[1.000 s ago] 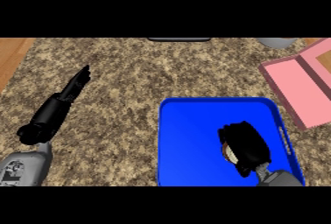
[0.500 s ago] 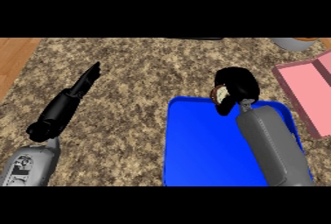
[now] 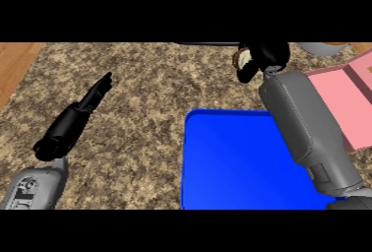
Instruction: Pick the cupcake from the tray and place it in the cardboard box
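The blue tray (image 3: 232, 167) lies on the speckled counter at the lower middle, and its visible surface is bare. My right hand (image 3: 267, 53) is raised beyond the tray's far edge, near the top of the head view, with its fingers curled round the cupcake (image 3: 245, 58). Only a brown edge and a cream patch of the cupcake show. The pink open box (image 3: 350, 103) sits to the right of that hand, partly behind my right forearm. At the left, my left hand (image 3: 78, 114) rests with straight fingers and holds nothing.
A grey round vessel (image 3: 320, 47) stands at the far right edge of the counter, just beyond the box. A dark strip (image 3: 207, 44) runs along the far edge. Wooden floor (image 3: 16, 64) shows past the counter's left side.
My right hand has lifted the cupcake off the tray and carried it away from me, past the tray's far edge toward the box. The left hand has kept its pose.
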Motion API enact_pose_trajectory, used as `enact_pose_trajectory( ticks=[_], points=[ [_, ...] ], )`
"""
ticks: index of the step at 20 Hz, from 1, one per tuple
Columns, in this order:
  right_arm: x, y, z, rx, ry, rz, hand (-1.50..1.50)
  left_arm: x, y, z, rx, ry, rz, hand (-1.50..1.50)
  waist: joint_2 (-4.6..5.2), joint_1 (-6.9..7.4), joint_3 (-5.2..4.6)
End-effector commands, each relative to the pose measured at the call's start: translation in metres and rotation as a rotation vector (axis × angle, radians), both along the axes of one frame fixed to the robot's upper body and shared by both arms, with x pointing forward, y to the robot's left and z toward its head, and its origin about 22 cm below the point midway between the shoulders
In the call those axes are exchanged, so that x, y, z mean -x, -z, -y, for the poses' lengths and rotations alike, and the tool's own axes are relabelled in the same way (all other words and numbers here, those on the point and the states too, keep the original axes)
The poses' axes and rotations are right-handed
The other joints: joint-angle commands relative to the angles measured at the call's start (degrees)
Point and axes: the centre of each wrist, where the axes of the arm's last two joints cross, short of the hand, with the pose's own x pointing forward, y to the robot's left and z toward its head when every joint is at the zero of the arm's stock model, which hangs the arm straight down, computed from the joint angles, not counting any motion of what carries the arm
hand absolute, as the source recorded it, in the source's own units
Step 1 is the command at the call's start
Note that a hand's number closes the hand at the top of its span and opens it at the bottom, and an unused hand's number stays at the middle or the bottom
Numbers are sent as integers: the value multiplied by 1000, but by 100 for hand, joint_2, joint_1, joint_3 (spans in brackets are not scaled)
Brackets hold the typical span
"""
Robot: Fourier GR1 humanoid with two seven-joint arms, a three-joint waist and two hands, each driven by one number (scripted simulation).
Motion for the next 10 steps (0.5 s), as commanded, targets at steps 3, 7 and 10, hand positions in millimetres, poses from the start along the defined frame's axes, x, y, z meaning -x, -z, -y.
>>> enact_pose_trajectory(
  ticks=[3,7,10],
  points=[
    [-9,-56,0,-140,208,222,150,3,6,9,-10,-33,0,0,-54,-160,-1],
    [-16,-74,54,-230,398,297,150,5,1,-12,4,-23,-5,0,-36,-137,0],
    [-20,-74,69,-241,494,322,150,1,-5,-10,-1,-19,-9,0,-27,-121,0]
  ],
)
